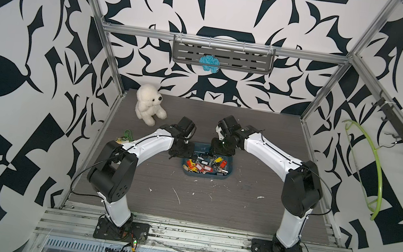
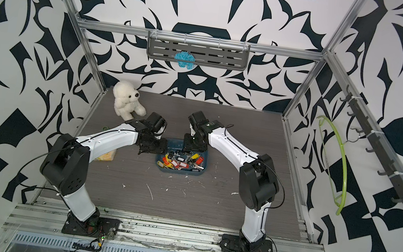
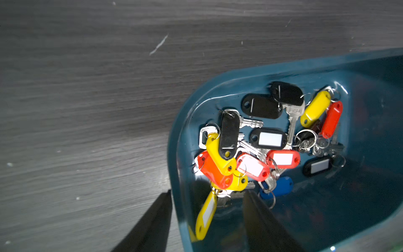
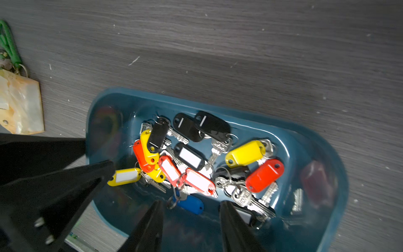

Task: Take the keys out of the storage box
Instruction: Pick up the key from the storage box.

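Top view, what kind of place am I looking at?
Probably a robot test cell: a left arm and right arm bolted to a metal rail, a frame with patterned walls, and props, a plush bear and a box of keys.

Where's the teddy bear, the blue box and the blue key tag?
teddy bear point(image 1: 147, 111): in a top view, its belly.
blue box point(image 3: 370, 131): left wrist view, bare inner wall.
blue key tag point(image 4: 190, 204): right wrist view, middle of the tag.

Black-white patterned walls point(image 1: 20, 23); grey woodgrain tabletop point(image 1: 210, 201); metal shelf point(image 1: 248, 61) on back wall.
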